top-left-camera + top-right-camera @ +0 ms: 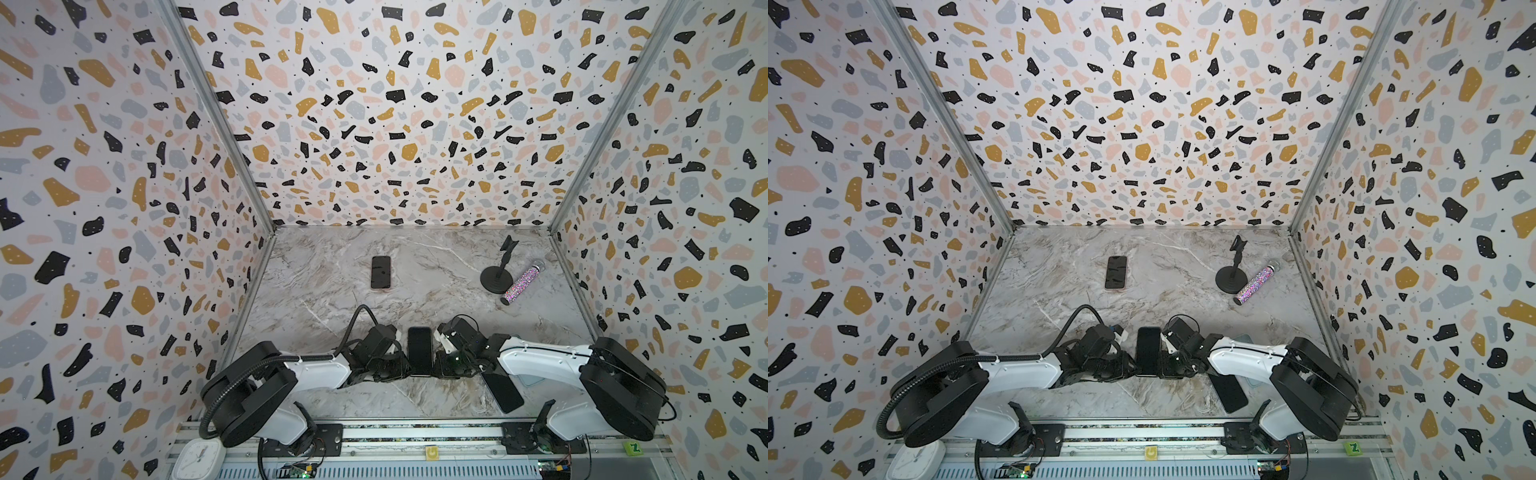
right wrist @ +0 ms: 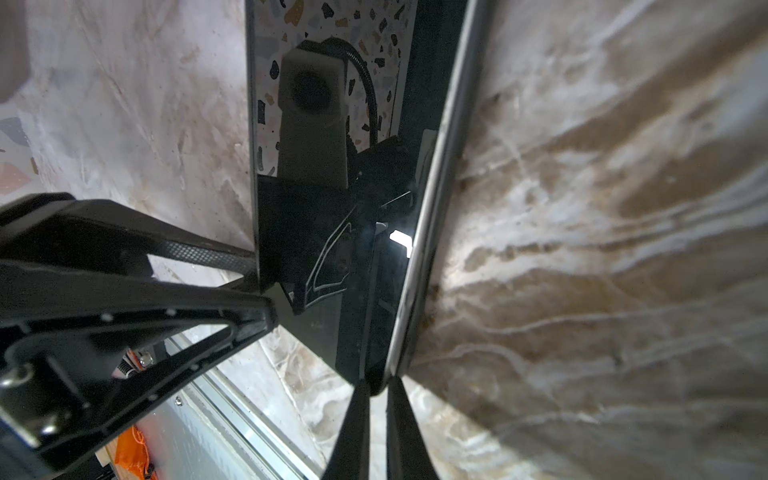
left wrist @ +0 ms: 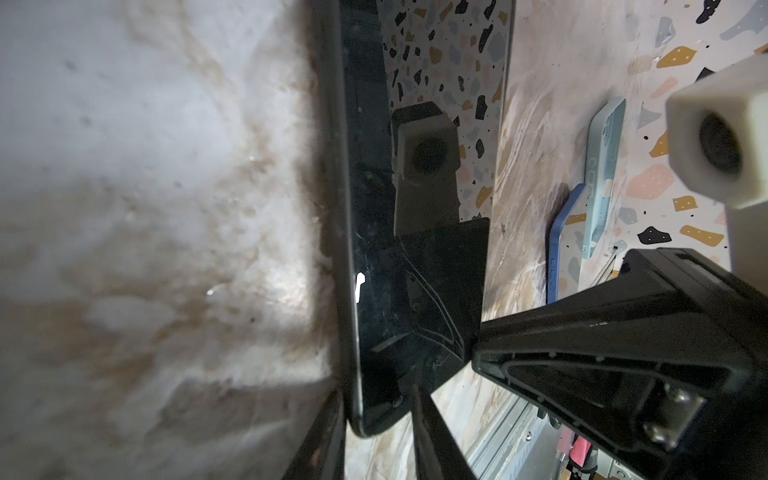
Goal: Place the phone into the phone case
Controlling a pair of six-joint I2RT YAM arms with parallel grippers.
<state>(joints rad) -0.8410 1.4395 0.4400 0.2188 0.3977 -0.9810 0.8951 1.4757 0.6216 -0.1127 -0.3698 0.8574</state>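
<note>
Low in the middle of both top views, the phone [image 1: 419,351] lies screen-up between the two arms. The left gripper [image 3: 374,428] clamps its lower end, and the right gripper [image 2: 377,399] pinches that end too. The pale teal case [image 3: 604,166] lies lower right, under the right arm, apart from the phone.

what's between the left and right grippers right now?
The phone. The left gripper and right gripper flank its near end, with nothing else in the gap. Shows in both top views.
</note>
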